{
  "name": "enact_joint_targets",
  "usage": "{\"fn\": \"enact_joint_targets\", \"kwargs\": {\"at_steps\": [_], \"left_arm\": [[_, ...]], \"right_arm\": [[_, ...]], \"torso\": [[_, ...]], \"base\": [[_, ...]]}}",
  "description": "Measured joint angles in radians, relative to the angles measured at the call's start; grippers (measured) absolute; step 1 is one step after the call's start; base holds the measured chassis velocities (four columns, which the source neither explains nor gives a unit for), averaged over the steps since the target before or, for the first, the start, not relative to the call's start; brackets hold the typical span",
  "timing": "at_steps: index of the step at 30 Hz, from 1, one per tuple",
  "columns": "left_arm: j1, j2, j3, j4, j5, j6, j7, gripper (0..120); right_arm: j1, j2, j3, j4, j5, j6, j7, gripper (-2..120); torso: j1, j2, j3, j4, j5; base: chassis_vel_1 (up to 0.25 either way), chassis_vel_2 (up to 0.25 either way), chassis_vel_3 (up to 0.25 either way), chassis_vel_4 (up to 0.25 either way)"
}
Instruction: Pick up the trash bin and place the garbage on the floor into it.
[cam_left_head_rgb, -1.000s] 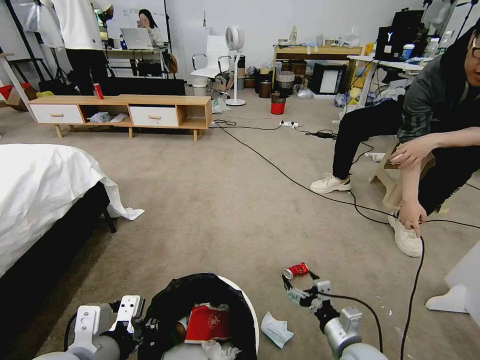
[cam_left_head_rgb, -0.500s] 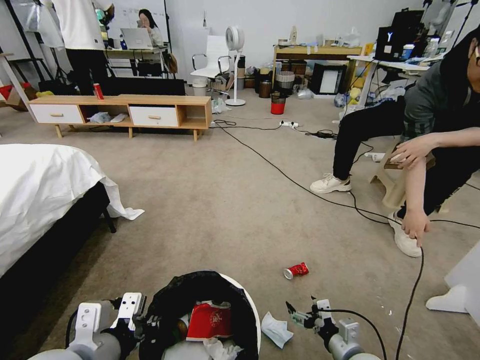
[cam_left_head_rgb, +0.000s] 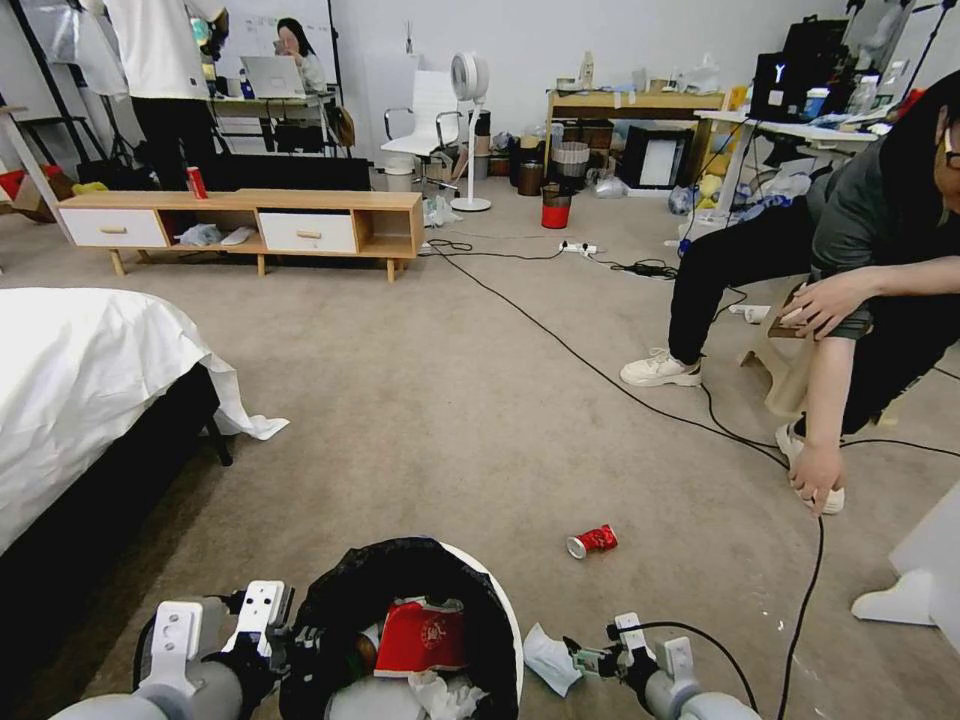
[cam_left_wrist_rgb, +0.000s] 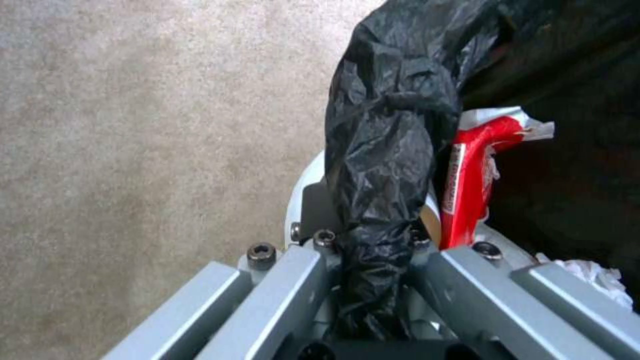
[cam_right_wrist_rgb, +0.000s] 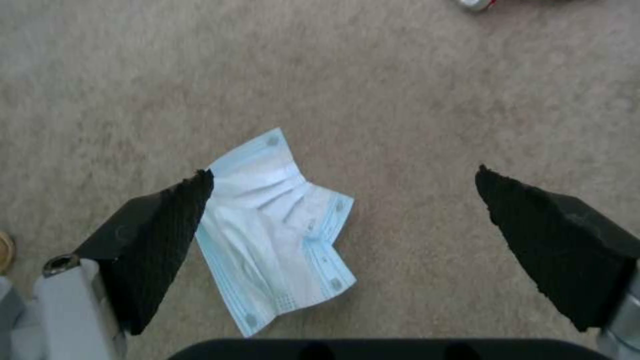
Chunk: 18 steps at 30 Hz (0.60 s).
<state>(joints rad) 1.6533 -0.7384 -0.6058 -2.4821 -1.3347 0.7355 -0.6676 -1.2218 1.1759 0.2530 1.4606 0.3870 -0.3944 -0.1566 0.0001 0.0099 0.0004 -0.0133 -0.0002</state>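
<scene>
Left gripper (cam_left_wrist_rgb: 373, 280) clenched on the bag-covered rim of the round white trash bin lined with crinkly black plastic (cam_left_head_rgb: 400, 590). Right gripper (cam_right_wrist_rgb: 343, 210) spread wide, poised above a crumpled pale-blue face mask (cam_right_wrist_rgb: 280, 230) on the beige carpet floor (cam_left_head_rgb: 450, 400). Beyond its fingertips lies a crushed red can (cam_left_head_rgb: 592, 541).

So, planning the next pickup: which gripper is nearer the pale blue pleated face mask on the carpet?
Right. The right gripper hangs open just above the pale blue pleated face mask; the left gripper is clamped on the black-bagged bin rim.
</scene>
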Motion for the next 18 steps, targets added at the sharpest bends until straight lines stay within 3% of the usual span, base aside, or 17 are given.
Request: {"fn": "enact_joint_targets", "kwargs": {"at_steps": [18], "left_arm": [[-0.010, -0.005, 0.003, 0.013, 0.005, 0.000, 0.013, 1]], "right_arm": [[0.191, 0.083, -0.142, -0.215, -0.128, -0.046, -0.030, 100]], "torso": [[0.000, 0.000, 0.000, 0.0000, 0.0002]], "base": [[0.000, 0.000, 0.000, 0.000]]}}
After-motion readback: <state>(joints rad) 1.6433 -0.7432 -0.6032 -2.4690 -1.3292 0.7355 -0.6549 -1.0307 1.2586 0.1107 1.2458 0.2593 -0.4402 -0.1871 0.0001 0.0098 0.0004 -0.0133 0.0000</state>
